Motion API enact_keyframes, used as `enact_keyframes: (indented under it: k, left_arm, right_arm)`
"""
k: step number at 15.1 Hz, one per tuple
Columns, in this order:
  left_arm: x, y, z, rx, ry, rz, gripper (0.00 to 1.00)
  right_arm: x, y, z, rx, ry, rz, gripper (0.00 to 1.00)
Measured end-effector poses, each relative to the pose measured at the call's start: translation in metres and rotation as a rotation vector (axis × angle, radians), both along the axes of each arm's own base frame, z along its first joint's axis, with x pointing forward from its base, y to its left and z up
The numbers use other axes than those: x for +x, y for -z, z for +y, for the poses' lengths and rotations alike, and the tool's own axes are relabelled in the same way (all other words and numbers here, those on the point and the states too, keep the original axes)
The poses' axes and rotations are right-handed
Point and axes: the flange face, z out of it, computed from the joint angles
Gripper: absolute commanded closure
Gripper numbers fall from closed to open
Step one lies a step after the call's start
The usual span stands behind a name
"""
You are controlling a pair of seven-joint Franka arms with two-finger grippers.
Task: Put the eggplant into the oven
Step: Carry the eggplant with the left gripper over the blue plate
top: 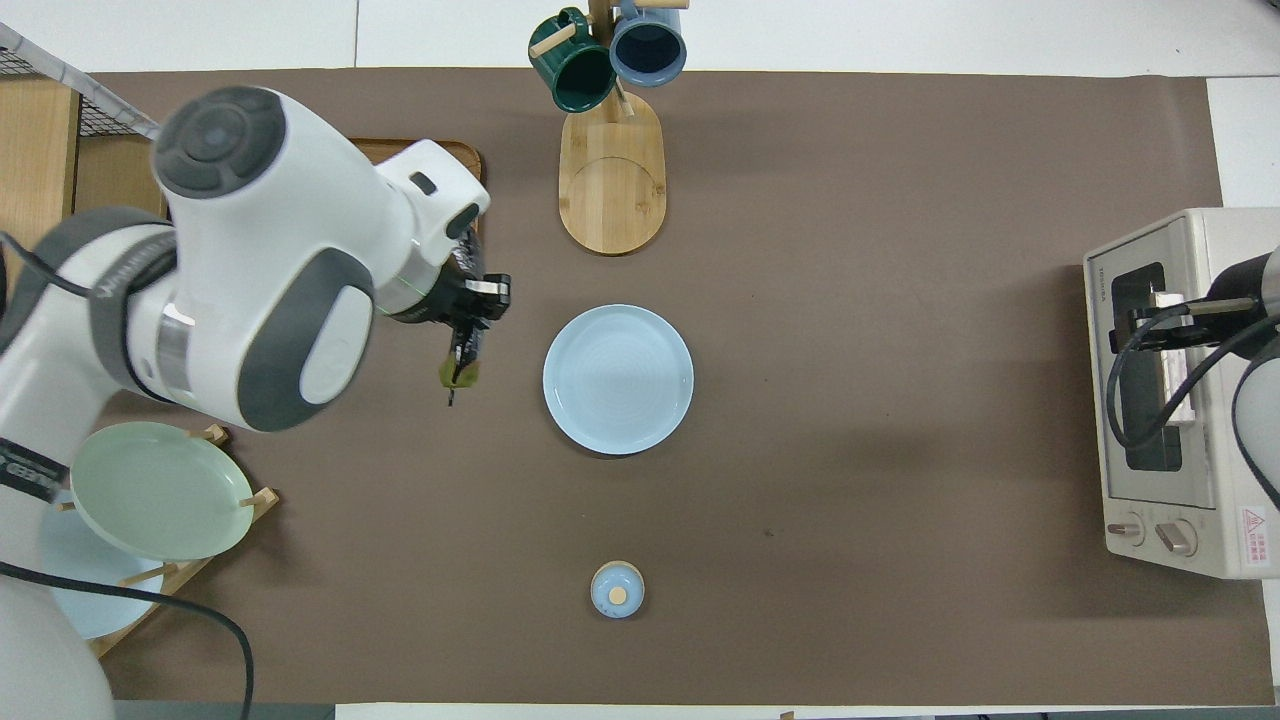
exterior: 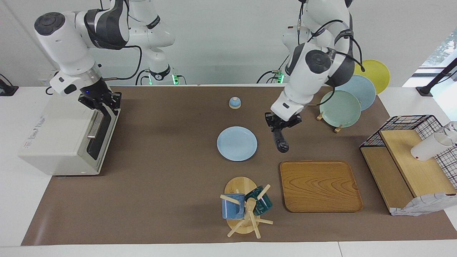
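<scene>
Left gripper [exterior: 281,129] fingers clamp the glossy dark purple eggplant [exterior: 281,141] near its stem, hanging over the bench; smooth, slippery, light. Right gripper [exterior: 101,103] at the cream-white oven [exterior: 57,142] handle, grip unclear.

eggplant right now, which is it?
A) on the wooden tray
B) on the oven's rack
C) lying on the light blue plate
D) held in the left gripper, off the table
D: the left gripper is shut on the eggplant, which hangs over the brown mat between the light blue plate and the wooden tray. The right gripper is at the handle of the oven.
</scene>
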Motion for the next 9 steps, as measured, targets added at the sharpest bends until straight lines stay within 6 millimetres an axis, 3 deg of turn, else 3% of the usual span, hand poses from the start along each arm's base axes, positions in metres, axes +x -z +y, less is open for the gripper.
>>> enact_keyframes:
  k: [3, 5, 7, 9]
  left_arm:
    - [-0.045, 0.043, -0.062, -0.041, -0.024, -0.066, 1.0]
    - [-0.076, 0.072, -0.093, -0.055, -0.027, -0.079, 1.0]
    - [-0.094, 0.095, -0.112, -0.057, -0.022, -0.075, 1.0]
    - [-0.097, 0.114, -0.119, -0.052, -0.019, -0.065, 1.0]
  right_arm:
    - [-0.001, 0.009, -0.008, -0.073, -0.018, 0.003, 1.0]
    - [-0.001, 0.015, -0.018, -0.095, -0.01, 0.01, 1.0]
    - [0.0, 0.022, -0.03, -0.098, 0.01, 0.024, 1.0]
    - [0.001, 0.028, -0.035, -0.105, 0.016, 0.036, 1.0]
